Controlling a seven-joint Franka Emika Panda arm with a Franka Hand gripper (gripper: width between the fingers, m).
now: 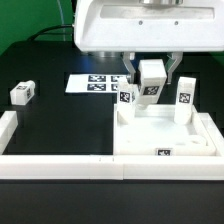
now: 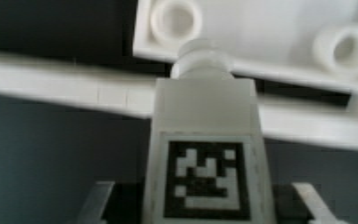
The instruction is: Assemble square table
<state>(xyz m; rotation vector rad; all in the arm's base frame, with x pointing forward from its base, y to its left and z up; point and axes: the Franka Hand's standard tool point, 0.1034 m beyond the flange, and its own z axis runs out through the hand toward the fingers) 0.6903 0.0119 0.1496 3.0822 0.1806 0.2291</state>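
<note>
Currently the gripper is pinching a leg between its fingers, over the near edge of the tabletop. The tabletop lies at the front corner of the table on the exterior view's right, against the front wall. In the wrist view, the leg's narrow tip points at the tabletop's rim, between two sockets. A second leg stands at the tabletop's far right corner and a third leg at its far left corner. A fourth leg lies near the table's left edge.

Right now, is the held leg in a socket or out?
Out. The pincer holds the leg above the tabletop; in the wrist view its tip sits short of both open sockets.
</note>
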